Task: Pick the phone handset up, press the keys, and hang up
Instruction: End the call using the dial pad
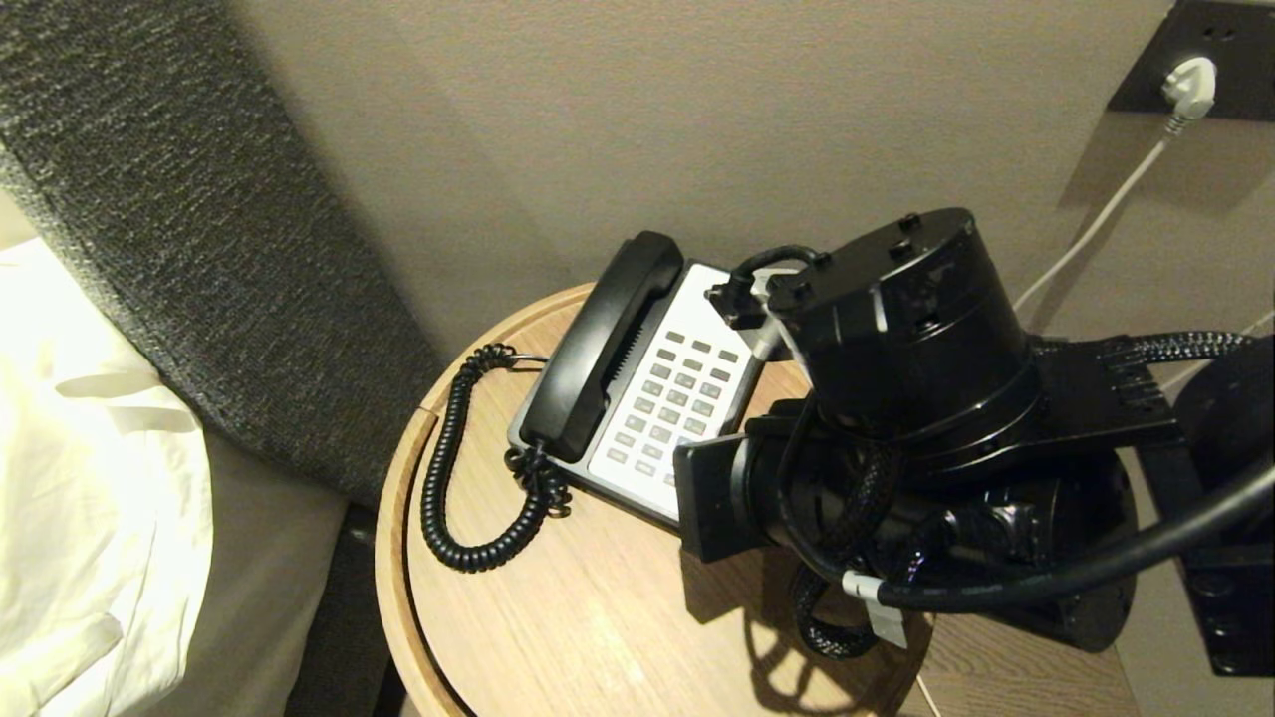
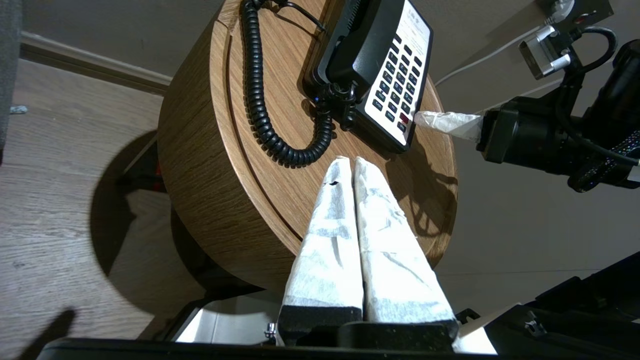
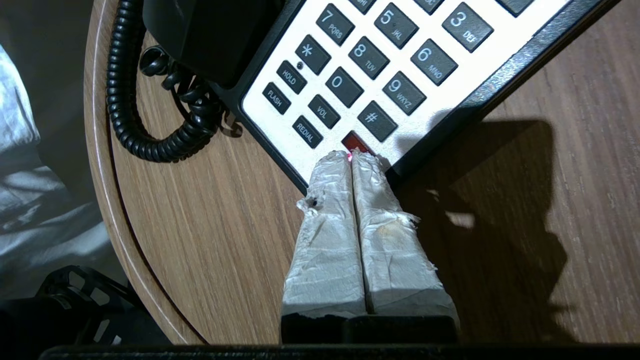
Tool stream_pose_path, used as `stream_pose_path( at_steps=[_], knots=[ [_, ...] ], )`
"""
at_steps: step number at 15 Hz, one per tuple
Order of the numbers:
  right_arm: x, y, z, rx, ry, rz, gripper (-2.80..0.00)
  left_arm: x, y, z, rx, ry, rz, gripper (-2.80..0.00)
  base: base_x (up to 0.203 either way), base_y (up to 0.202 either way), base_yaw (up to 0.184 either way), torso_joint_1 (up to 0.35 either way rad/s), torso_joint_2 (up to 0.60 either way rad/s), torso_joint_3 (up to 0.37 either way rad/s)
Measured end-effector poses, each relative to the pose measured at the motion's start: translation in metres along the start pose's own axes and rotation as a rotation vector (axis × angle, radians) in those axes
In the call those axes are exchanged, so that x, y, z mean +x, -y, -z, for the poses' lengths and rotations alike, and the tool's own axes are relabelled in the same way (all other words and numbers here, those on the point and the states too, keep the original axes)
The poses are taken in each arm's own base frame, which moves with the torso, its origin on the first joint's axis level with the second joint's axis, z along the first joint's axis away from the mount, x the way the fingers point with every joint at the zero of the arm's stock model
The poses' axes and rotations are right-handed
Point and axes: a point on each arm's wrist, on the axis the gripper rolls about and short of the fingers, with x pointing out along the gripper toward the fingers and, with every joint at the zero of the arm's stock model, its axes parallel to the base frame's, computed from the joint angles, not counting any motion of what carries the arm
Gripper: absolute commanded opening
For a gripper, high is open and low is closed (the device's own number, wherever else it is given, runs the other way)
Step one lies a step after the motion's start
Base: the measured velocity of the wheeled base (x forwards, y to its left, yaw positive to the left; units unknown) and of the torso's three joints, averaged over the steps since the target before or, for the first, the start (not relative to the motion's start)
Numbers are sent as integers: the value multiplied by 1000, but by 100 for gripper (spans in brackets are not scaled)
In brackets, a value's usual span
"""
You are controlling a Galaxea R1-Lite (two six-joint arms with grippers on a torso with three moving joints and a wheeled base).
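Handset (image 1: pixel 598 344): black, glossy, blocky ends, lying in its cradle on the phone's (image 1: pixel 665 398) 9 o'clock side; coiled cord (image 1: pixel 448 468) loops over the desk (image 1: pixel 558 617).
Progress: handset not lifted; key-pressing seems underway, hang-up left.
Right end effector (image 3: pixel 351 156): pinched together, empty, tips at the red key (image 3: pixel 356 143), the pad's 6 o'clock corner.
Left end effector (image 2: pixel 353 162): closed, empty, over the desk's near edge.

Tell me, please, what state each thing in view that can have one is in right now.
Phone handset: on its cradle, held by neither gripper.
Coiled cord: slack, looped on the round table.
Red key: lit, right gripper's tips at it.
Right gripper: jaws shut, empty.
Left gripper: jaws shut, empty, above the table, short of the phone.
White plug: in the wall socket.
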Motion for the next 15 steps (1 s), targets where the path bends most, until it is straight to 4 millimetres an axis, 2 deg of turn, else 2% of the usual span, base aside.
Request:
stream_pose_path(
  at_steps=[15],
  knots=[
    [14, -4, 11, -22, -40, 12, -280, -2, 0, 0, -1, 6, 6, -280, 0, 0, 0, 0, 0, 0]
  ],
)
